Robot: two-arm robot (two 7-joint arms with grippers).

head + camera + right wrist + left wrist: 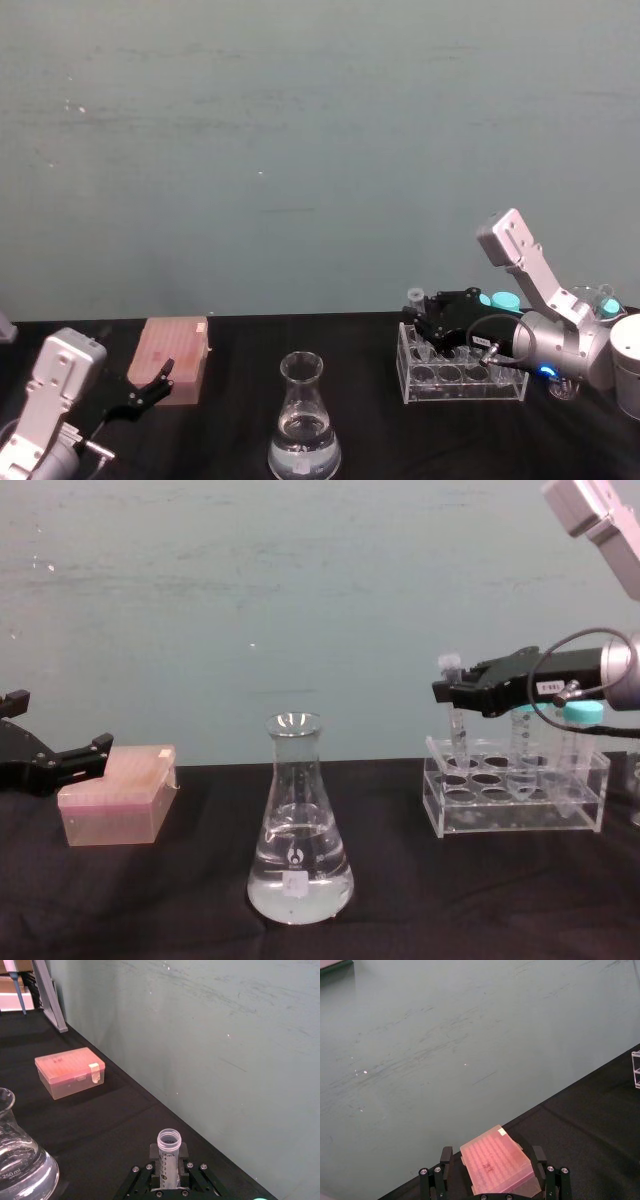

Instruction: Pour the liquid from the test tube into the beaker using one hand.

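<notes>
My right gripper [456,693] is shut on the test tube [456,725], a slim clear graduated tube held upright over the front-left corner of the acrylic rack [515,802]. In the right wrist view the test tube [169,1156] stands between the fingers of the right gripper [169,1172] with its mouth open; I cannot tell whether it holds liquid. The beaker [298,830], a clear conical flask, stands at the table's middle front, left of the rack, with clear liquid [300,880] in its base. The beaker [304,425] is apart from both grippers.
A pink tip box [175,358] lies at the left, and my left gripper [152,388] hangs open just in front of it. Teal-capped tubes [580,715] stand in the rack to the right of the held tube. A pipette stand [47,995] is far left.
</notes>
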